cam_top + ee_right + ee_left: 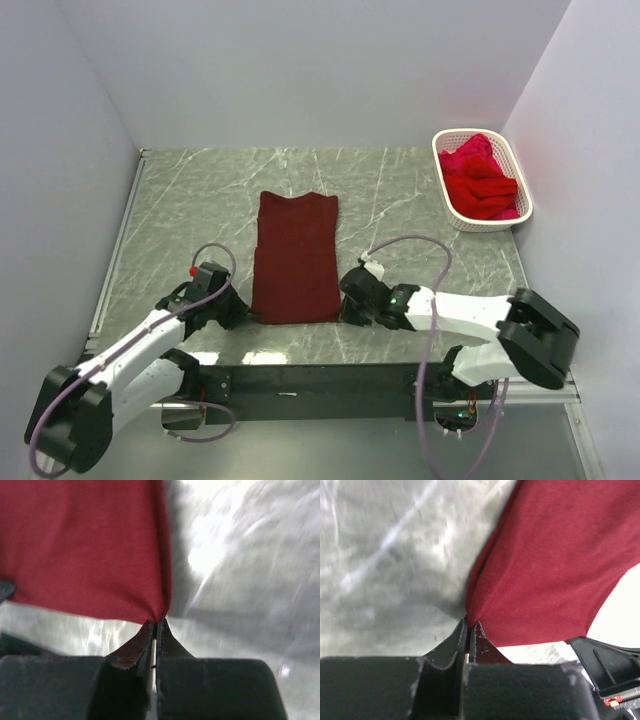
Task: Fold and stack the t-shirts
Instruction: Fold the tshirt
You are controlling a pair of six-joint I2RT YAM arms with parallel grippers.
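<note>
A grey marbled table (180,200) is seen from above, and a dark maroon t-shirt (295,258) is laid flat at its middle as a long folded strip, its length running from near to far. A white slotted basket (445,195) is set at the far right corner, and crimson t-shirts (480,180) are heaped inside it. The near left corner of the maroon cloth is pinched between the closed jaws of the left gripper (470,626), and the near right corner is clamped likewise by the right gripper (157,624)
</note>
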